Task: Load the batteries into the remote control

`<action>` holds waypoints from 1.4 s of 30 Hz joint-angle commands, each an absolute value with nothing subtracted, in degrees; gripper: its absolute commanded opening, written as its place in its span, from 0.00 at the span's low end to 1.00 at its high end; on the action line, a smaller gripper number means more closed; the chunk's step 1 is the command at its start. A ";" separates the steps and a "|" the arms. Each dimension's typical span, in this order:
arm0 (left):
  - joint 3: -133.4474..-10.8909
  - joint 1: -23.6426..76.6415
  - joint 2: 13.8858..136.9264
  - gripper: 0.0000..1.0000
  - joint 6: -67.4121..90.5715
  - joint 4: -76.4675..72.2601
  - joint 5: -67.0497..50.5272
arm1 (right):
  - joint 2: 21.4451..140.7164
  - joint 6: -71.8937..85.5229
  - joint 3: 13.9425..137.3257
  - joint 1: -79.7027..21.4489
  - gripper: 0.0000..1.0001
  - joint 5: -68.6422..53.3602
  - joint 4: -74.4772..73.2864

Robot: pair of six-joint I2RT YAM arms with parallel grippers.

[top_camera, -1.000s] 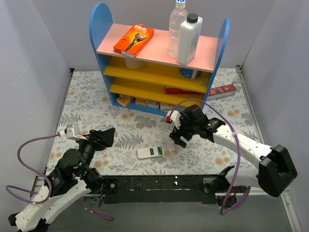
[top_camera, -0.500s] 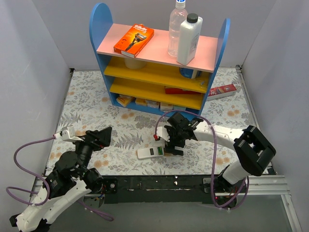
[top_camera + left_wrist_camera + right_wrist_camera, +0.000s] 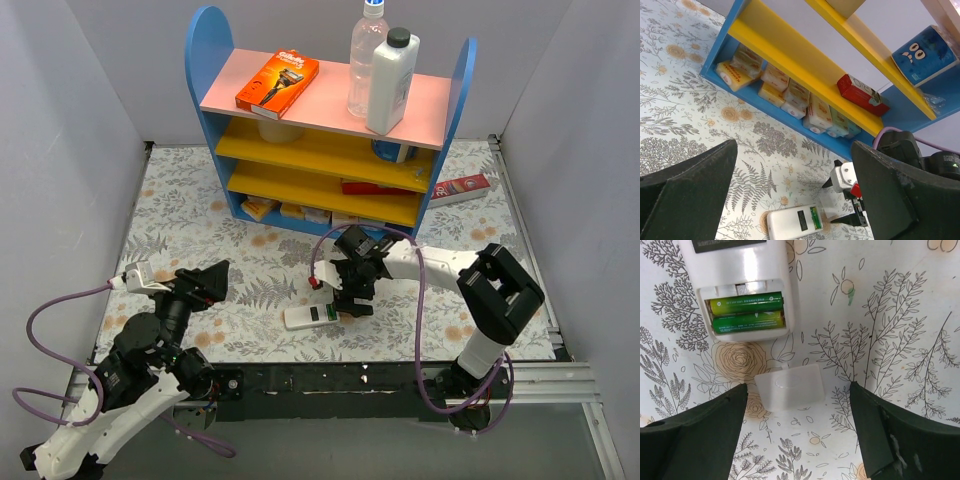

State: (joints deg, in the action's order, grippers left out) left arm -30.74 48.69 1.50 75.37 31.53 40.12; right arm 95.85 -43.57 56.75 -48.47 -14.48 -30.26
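**Task item.** The slim white plastic remote control lies back-up on the floral-patterned surface, in front of the right arm. In the top view its long axis runs left to right. Its bay at the right end is uncovered. Two dark-green cylindrical batteries lie in it side by side, touching, set across the remote's width.

**Right gripper.** It hangs low over the bay end. Its dark fingers are spread wide and hold nothing. A small loose white plastic cover piece lies flat between them, just beyond the bay and apart from the remote. Its longer side is parallel to the batteries and is shorter than the gap from finger to finger.

**Left gripper.** It is parted, empty, and well to the left of the remote.

**Assessment.** Both cells appear seated. The right arm is nearer. A closing stroke would meet the cover's short ends, so a straight descent should do.
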 commanded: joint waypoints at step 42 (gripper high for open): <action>-30.41 46.85 3.69 0.98 74.44 30.85 40.87 | 95.62 -36.47 53.44 -53.70 0.67 -5.80 -35.42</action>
State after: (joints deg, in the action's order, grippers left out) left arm -30.70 47.35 2.48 75.33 31.27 40.10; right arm 94.63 -36.97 55.61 -53.39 -7.84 -32.10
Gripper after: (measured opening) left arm 0.981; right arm 0.685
